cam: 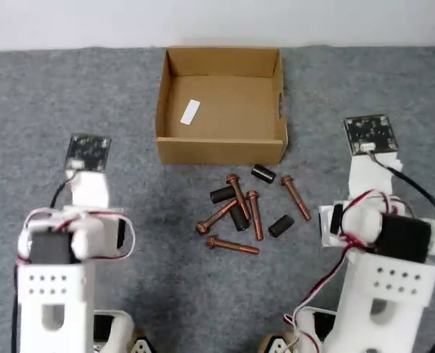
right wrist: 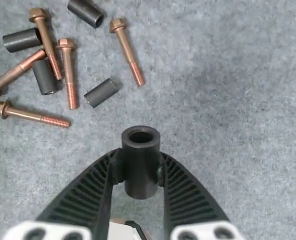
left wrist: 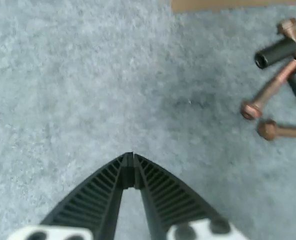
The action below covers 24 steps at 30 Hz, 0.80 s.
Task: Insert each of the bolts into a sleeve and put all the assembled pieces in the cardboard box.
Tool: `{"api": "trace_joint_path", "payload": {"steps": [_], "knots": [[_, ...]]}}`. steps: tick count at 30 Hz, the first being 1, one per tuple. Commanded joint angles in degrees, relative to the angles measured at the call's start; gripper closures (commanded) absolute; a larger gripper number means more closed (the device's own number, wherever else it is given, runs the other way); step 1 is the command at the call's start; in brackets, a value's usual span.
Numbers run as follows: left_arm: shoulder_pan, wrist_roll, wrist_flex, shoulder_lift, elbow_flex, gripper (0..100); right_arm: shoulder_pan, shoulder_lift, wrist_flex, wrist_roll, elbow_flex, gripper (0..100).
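- Bolts (cam: pixel 296 198), five, and four loose sleeves (cam: pixel 263 173) lie heaped in high view, just before cardboard box (cam: pixel 221 151) at tabletop (cam: pixel 70 88) far edge.
- Left wrist view: left gripper (left wrist: pixel 128 159) fingers closed, empty.
- Right wrist view: right gripper (right wrist: pixel 139 161) clamps black sleeve (right wrist: pixel 141 145), bore facing camera.

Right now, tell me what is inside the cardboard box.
The cardboard box holds a small white slip on its floor, nothing else visible. Its near wall hides the strip behind it.

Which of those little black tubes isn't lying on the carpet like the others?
The sleeve gripped in the right pincer; the other four lie loose among the bolts.
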Motion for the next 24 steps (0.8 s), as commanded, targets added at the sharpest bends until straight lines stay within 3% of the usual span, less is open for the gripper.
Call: {"api": "trace_joint_path", "payload": {"steps": [1,3,8,12,18,24], "knots": [[7.74,-0.53,1.41,4.84,-6.11,99,0.66,-4.62,0.04,-0.44,0.97,98.9],[12.75,1.76,1.05,7.12,-6.73,99,0.66,-6.20,0.04,-0.44,2.20,98.9],[23.21,17.49,-4.48,14.42,-6.81,99,0.66,-8.66,-0.22,-0.44,5.36,98.9],[30.59,23.21,-9.76,21.80,-8.04,99,4.26,-8.66,-0.31,-0.35,5.63,98.9],[32.79,31.30,-11.08,35.25,-21.32,99,12.00,-8.57,0.04,-0.26,5.63,98.9],[32.88,36.92,-7.47,49.67,-37.05,99,12.62,-8.92,0.04,-0.26,5.63,98.9]]}}
